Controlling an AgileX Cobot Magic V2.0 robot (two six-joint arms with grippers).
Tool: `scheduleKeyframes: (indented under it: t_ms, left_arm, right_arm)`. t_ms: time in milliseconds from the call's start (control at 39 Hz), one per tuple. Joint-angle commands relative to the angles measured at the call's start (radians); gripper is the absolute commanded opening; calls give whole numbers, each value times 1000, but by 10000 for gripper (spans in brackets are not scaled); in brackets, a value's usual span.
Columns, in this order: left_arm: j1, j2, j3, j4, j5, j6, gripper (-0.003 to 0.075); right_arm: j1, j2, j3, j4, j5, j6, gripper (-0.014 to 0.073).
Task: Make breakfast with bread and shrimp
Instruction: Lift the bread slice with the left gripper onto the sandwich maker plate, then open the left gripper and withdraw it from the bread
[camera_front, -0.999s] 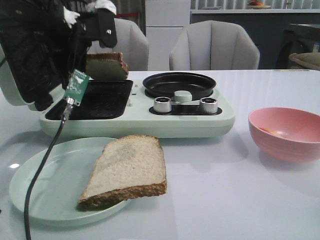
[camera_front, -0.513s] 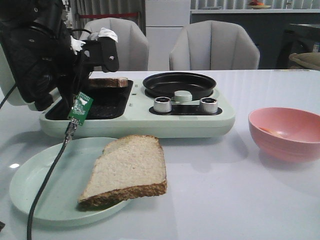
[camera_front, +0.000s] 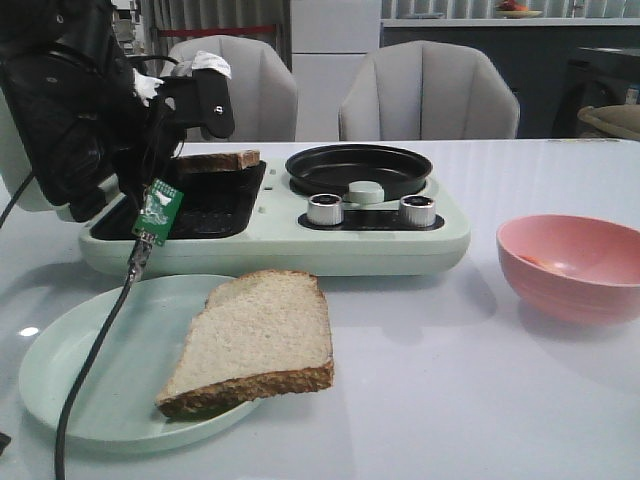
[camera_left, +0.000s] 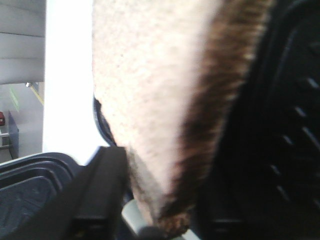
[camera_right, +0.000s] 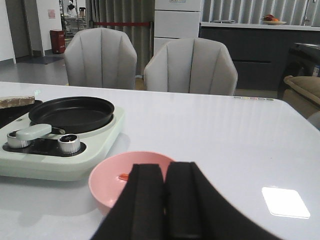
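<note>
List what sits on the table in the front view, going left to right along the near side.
Pale green plate → bread slice lying half on that plate, its right edge over the rim → bare table → pink bowl.

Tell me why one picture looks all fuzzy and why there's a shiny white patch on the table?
Left wrist view: the camera sits so close to the bread that it blurs, with a washed-out white band beside it. Right wrist view: the glossy table mirrors a light as a bright square. Front view: mostly sharp, with soft shadows.
</note>
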Motion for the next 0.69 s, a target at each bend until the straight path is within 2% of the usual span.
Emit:
scheduleKeyframes:
  t_ms: [0,103,282,538,666]
  left_arm:
    - [4,-54,-30,-18,-22,-17,560]
    - [4,-54,-30,-35,-19,-17,607]
    - [-11,-70,-30,-124,28,-17,606]
    - [-31,-129,-30,-329,142,-15,606]
    - [-36,-182,-30,-418,155,-9,606]
  right_arm:
    - [-5,-21,-15,-14,-78,-2,141]
    - [-5,-21,-15,-14,-78,-2,141]
    - [-5,-21,-15,-14,-78,-2,141]
    - [-5,-21,-15,-14,-78,-2,141]
    - [-5,-21,-15,-14,-78,-2,141]
